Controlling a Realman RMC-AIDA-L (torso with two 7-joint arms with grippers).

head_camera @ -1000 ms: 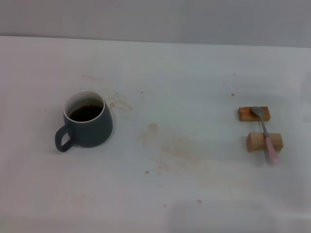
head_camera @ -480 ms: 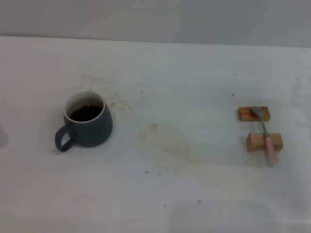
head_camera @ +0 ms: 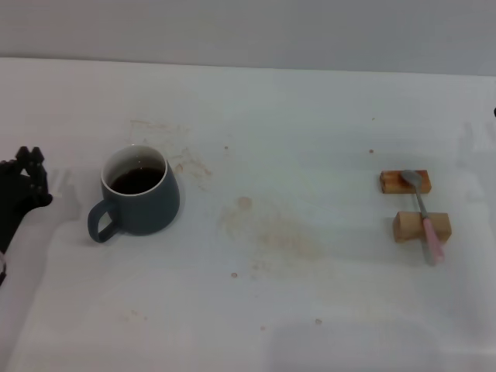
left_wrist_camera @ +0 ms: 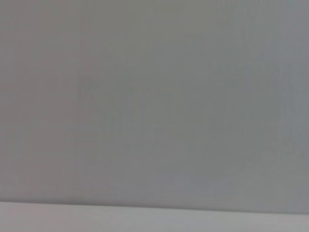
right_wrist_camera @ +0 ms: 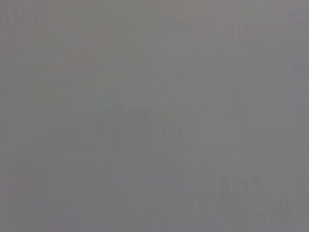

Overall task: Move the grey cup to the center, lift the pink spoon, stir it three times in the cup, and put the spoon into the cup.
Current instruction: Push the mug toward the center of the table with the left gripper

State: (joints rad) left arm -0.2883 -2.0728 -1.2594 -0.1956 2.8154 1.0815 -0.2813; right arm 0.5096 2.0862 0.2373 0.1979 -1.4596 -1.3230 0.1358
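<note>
Newly arrived at the tabletop's [head_camera: 256, 310] left edge since half a second ago: the left end effector [head_camera: 29, 167] — empty, finger opening impossible to tell. Grey mug [head_camera: 138, 200] just to its right, handle nearest, still off-centre. First step barely begun; calls for closing in and gripping. Pink spoon [head_camera: 423, 214] far right, across two wooden blocks [head_camera: 418, 225] — untouched.

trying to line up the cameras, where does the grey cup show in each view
Head view: the grey cup stands left of centre on the white table, handle toward the left gripper at the left edge.
Left wrist view: not in it.
Right wrist view: not in it.
Shared landmark: only the grey wall.
</note>
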